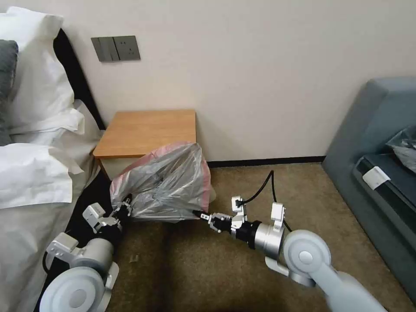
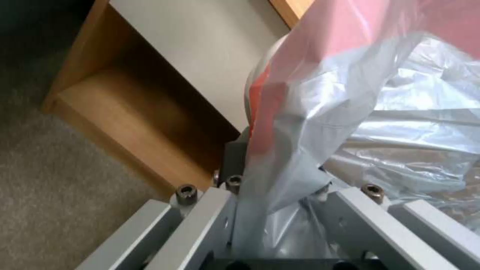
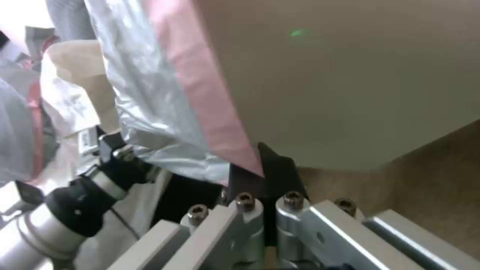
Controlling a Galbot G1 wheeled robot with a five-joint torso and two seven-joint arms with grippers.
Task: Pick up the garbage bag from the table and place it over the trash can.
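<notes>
The garbage bag [image 1: 167, 182] hangs stretched between the two arms, low in front of the bench [image 1: 147, 130] and off its wooden top. It is thin, crinkled plastic, silvery-grey and half see-through, with a soft pink band running along its rim. The band arcs over the top of the bag and comes down its right edge. The film catches the light in creased folds, and the mouth is pulled wide so the bag puffs out like a loose tent.

The left gripper [image 1: 125, 207] is at the bag's lower left corner, close to the bed [image 1: 30, 182]. In the left wrist view its jaws are pressed together on a gathered fold of the grey plastic [image 2: 280, 180], with the pink rim rising just above them and the bench's open lower shelf [image 2: 125, 123] beside it.

The right gripper [image 1: 203, 215] holds the bag's lower right corner, out over the brown carpet [image 1: 242, 195]. In the right wrist view its jaws are closed on the tip of the pink rim [image 3: 210, 105], pinching it between the dark pads.

A sliver of the cream trash can [image 1: 212, 194] peeks out behind the bag's right edge, on the floor beside the bench. I cannot tell whether the plastic touches its rim.
</notes>
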